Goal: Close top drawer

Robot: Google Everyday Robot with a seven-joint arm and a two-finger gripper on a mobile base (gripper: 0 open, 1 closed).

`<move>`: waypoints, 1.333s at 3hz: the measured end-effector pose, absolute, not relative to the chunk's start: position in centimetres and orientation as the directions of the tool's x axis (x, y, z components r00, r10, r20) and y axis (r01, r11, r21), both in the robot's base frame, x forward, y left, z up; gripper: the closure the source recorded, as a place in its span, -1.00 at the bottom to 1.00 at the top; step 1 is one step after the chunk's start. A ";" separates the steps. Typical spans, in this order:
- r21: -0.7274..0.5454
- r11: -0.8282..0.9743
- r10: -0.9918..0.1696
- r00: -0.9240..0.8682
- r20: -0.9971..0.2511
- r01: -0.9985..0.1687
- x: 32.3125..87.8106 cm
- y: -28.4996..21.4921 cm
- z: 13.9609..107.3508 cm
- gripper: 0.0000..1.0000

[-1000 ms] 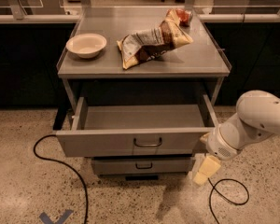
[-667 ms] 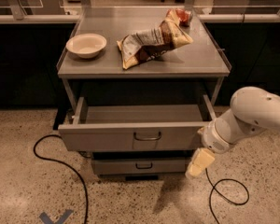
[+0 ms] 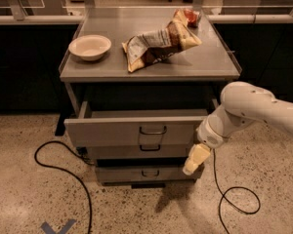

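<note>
A speckled beige stone floor [image 3: 24,179] fills the lower half of the frame. On it, in the centre, stands a grey metal cart with a flat rimmed top [image 3: 210,62]. A white robot arm with rounded joints [image 3: 249,108] reaches in from the right edge and bends down toward the cart's right side.

The top drawer [image 3: 107,131], a wide shallow grey metal one with a tall flat front panel, sits in the middle of the frame just under the cart top. It is partly pulled out: its front stands forward of the cart frame and a strip of the inside shows behind it. Below it are two narrower grey drawers, the middle drawer [image 3: 117,152] and the bottom drawer [image 3: 122,173], each set further back.

A heap of crumpled snack bags in white, brown and yellow [image 3: 158,44] lies on the cart top, right of centre. A shallow cream bowl [image 3: 90,47] rests on the cart top, left of the bags and apart from them.

A black cable [image 3: 63,171] loops across the floor at lower left, and another black cable [image 3: 240,199] loops at lower right.

The pale yellow gripper [image 3: 194,160] hangs pointing down and left, right of centre, just below the top drawer's right lower corner and beside the right ends of the two lower drawers. It is released; whether it touches them cannot be told.

A small metal loop handle [image 3: 153,130] sits at the centre of the top drawer's front. A blue tape mark [image 3: 58,226] lies at the bottom edge.
</note>
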State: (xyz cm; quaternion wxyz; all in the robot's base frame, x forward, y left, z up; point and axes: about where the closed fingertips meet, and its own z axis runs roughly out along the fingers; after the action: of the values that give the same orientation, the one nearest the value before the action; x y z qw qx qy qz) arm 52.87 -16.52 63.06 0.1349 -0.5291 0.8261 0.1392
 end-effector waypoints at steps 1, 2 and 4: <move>0.106 0.402 -0.838 -0.412 -0.357 -0.909 55.7 -15.1 61.6 -1.00; 0.095 0.405 -0.842 -0.411 -0.348 -0.909 58.8 -13.3 60.9 -1.00; -0.017 0.444 -0.833 -0.406 -0.377 -0.896 63.1 -11.1 62.5 -1.00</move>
State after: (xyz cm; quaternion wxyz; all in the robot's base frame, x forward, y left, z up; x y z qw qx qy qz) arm 63.11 -11.10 62.50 0.1676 -0.5186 0.8331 0.0939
